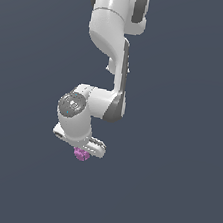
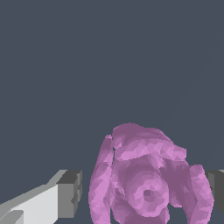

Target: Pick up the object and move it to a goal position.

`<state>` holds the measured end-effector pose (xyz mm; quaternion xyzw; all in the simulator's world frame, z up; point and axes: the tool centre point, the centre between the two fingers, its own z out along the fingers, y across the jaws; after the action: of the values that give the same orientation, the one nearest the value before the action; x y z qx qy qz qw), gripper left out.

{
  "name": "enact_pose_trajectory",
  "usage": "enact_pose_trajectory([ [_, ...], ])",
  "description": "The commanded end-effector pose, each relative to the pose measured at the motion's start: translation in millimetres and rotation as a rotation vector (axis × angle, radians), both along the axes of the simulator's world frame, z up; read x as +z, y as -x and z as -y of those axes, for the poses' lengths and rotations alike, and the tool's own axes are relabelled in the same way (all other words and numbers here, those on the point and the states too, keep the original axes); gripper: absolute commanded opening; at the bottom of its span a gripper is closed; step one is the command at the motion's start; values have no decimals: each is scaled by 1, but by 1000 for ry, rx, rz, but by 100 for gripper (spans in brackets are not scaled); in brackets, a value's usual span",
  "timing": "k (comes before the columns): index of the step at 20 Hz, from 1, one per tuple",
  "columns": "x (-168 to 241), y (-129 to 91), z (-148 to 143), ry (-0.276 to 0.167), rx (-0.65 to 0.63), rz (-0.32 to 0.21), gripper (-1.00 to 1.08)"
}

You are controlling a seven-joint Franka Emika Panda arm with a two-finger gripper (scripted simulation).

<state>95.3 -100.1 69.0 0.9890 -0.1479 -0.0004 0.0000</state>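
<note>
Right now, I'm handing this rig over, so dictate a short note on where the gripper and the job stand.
Gripper: fingers either side of the small pink-purple lumpy ball, a gap showing at the left finger; whether it has clamped cannot be told.
Ball: directly beneath the white gripper, peeking out below it in the exterior view.
Done: gripper brought to the ball.
Left: confirm the grasp, carry it to the goal. No goal marker is visible.

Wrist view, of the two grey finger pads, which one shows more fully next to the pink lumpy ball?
The grey finger pad on the white finger shows fully; the other grey pad is cut off by the frame edge beyond the pink-purple lumpy ball.
</note>
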Motion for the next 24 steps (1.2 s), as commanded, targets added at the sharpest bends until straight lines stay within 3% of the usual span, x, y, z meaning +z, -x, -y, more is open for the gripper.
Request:
enact_pose_trajectory([
  [1, -9, 0, 0, 0, 0, 1, 100],
  [7, -11, -2, 0, 0, 0, 1, 100],
  [8, -11, -2, 0, 0, 0, 1, -100],
  [19, -10, -1, 1, 0, 0, 1, -100],
  [24, 1, 1, 18, 0, 0, 1, -100],
])
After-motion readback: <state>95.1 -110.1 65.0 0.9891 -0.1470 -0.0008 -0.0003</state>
